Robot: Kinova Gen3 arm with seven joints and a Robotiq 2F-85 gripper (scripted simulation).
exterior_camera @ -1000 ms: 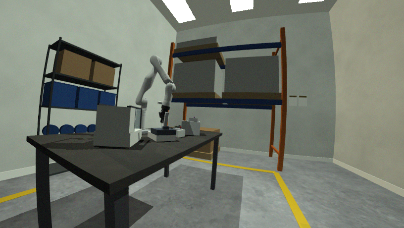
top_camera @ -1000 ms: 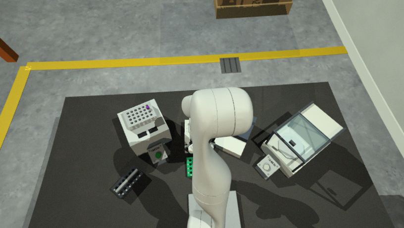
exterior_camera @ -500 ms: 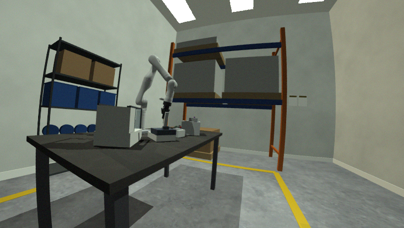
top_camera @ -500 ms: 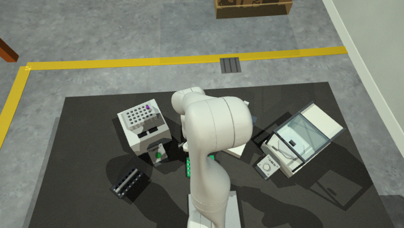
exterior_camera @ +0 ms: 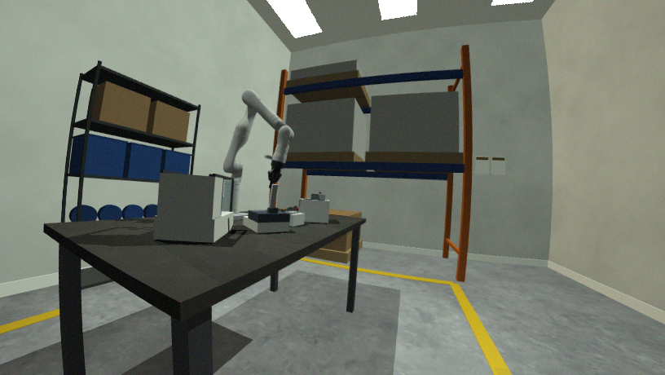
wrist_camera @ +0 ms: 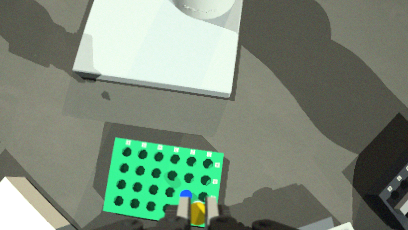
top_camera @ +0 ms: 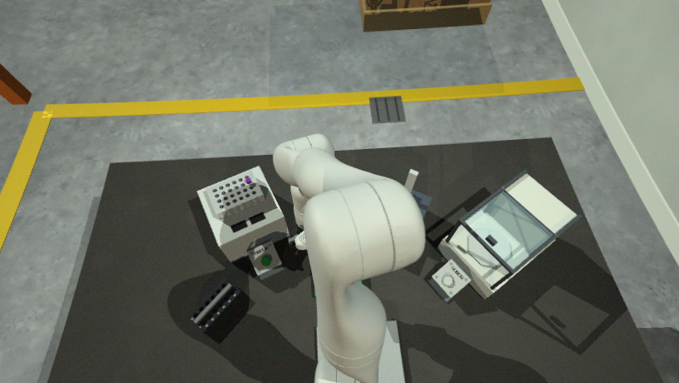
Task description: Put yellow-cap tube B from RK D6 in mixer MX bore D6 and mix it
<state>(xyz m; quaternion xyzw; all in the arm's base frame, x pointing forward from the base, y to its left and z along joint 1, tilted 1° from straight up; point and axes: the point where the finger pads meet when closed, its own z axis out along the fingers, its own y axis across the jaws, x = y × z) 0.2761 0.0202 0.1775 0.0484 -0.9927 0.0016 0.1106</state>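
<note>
Now the pincer is clamped on the yellow-capped tube, high above the green tube rack.

In the top view the arm covers the middle of the counter: the green rack shows only as a thin sliver by the arm's edge, and the claw's dark fingers show at the arm's left edge. The cardboard box is cut by the upper edge. In the wrist view the rack loses only the right end of its near row behind the fingers and the yellow cap, and the claw shows only its 2 fingertips. The yellow-capped tube sits clamped between them, its body hidden under the cap. A blue cap is half covered by 1 finger. In the exterior view the small stations are too small to read.
</note>
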